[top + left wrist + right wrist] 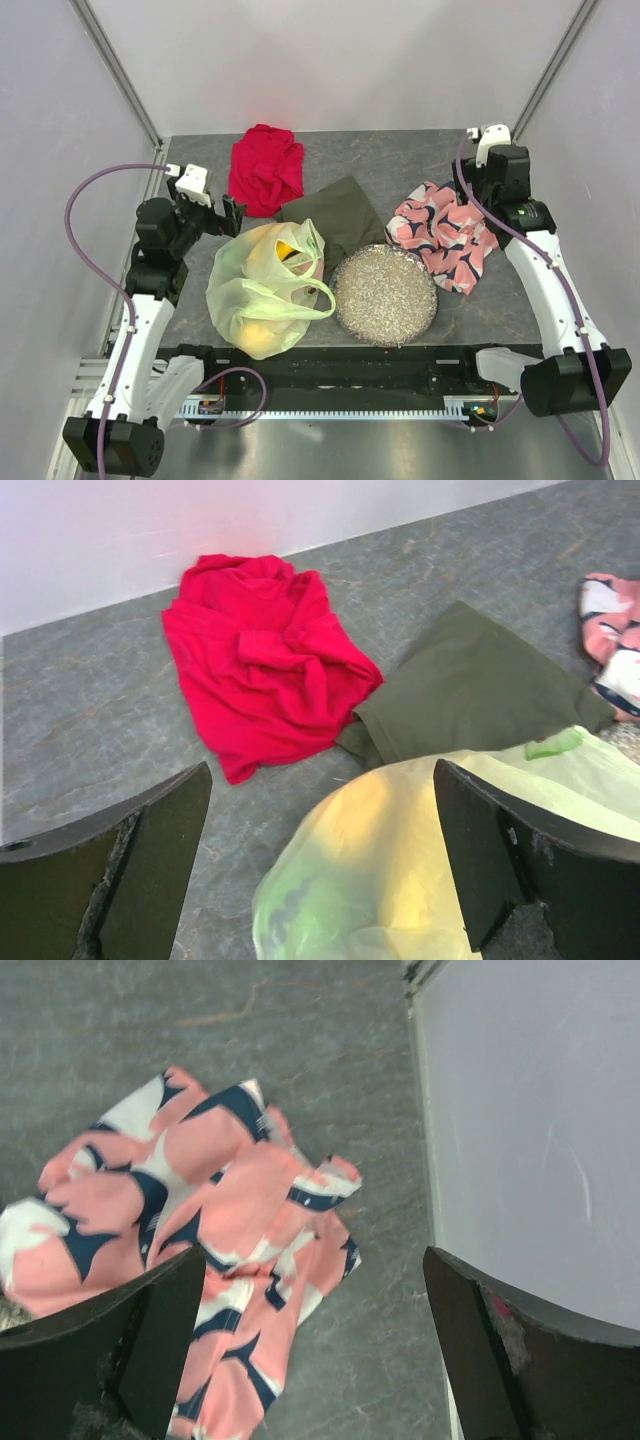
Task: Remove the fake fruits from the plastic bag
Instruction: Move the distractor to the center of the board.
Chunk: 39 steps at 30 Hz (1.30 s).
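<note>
Left gripper (pixel 322 780): jaws spread wide, nothing between, hovering over far-left edge of plastic bag (pixel 255 285). Bag lies on table (pixel 190 180), near left, just beside round dish (pixel 385 295). Fake fruits (pixel 258 335) inside (yellow-orange shapes through film). Red cloth (pixel 265 168) and olive cloth (pixel 340 212) behind bag. Right gripper (pixel 315 1260): jaws released, empty, above pink patterned cloth (pixel 445 232), far right.

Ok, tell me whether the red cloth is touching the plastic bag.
Apart. The left wrist view shows a strip of bare table between the red cloth and the plastic bag.
</note>
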Each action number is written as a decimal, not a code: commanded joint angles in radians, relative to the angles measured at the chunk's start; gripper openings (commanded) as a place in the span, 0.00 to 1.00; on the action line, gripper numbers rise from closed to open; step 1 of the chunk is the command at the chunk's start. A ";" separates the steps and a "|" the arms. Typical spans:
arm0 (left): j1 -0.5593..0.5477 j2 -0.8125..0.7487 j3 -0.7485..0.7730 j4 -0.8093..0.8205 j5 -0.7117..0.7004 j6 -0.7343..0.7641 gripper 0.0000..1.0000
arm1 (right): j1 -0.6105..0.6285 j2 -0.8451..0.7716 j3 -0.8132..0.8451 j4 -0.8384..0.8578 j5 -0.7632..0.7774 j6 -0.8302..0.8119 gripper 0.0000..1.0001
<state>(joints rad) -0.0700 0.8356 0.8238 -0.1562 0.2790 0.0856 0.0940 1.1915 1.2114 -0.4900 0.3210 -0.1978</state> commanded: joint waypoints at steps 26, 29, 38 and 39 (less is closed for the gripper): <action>-0.004 0.701 0.553 -0.466 0.485 0.326 0.31 | 0.090 0.410 0.155 -0.098 -0.677 -0.172 0.91; -0.004 0.724 0.669 -0.543 0.580 0.292 0.39 | 0.182 0.531 0.209 -0.093 -0.640 -0.193 0.90; -0.083 0.631 0.727 -0.605 0.608 0.250 0.57 | 0.248 0.799 0.456 -0.114 -0.605 -0.175 0.79; -0.093 0.649 0.777 -0.606 0.588 0.267 0.54 | 0.248 0.800 0.465 -0.130 -0.573 -0.192 0.79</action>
<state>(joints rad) -0.0948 1.4773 1.4883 -0.7319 0.8867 0.3561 0.3553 1.9881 1.5909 -0.6052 -0.3073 -0.3782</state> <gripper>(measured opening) 0.570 0.790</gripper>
